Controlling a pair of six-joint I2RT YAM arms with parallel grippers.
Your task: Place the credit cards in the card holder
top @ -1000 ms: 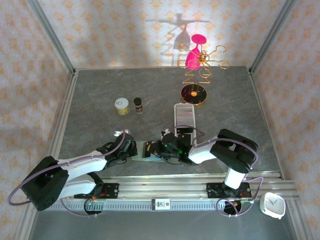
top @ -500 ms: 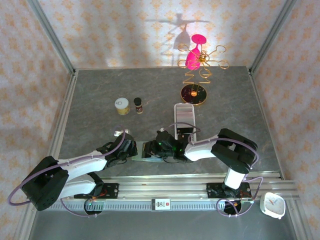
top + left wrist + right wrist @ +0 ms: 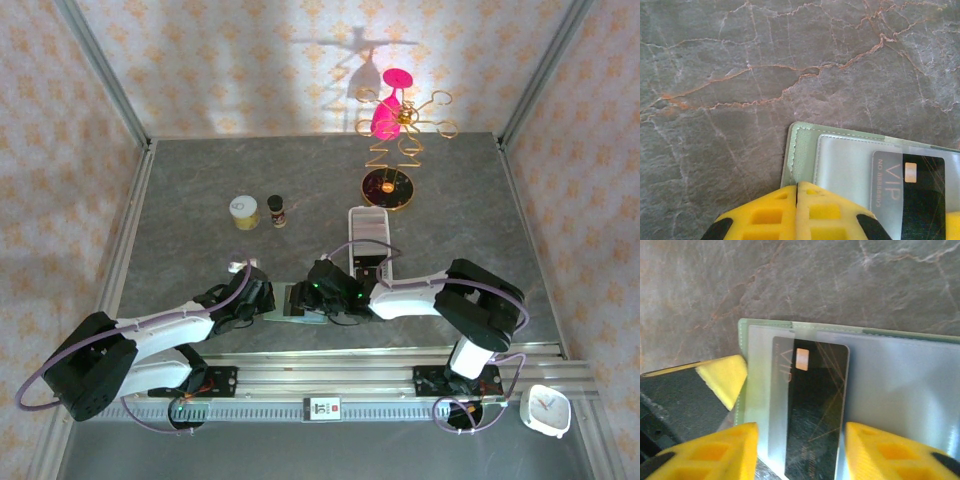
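Black "VIP" credit card (image 3: 815, 405) on card holder (image 3: 910, 390); right tool (image 3: 800, 432) apart, left tool (image 3: 797, 192) together.

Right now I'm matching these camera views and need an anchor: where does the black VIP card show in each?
Top external: black VIP card, a small dark patch low in the centre, between the two arms.
Left wrist: lower right corner.
Right wrist: centre, running to the bottom edge.
Shared landmark: the green card holder under it.
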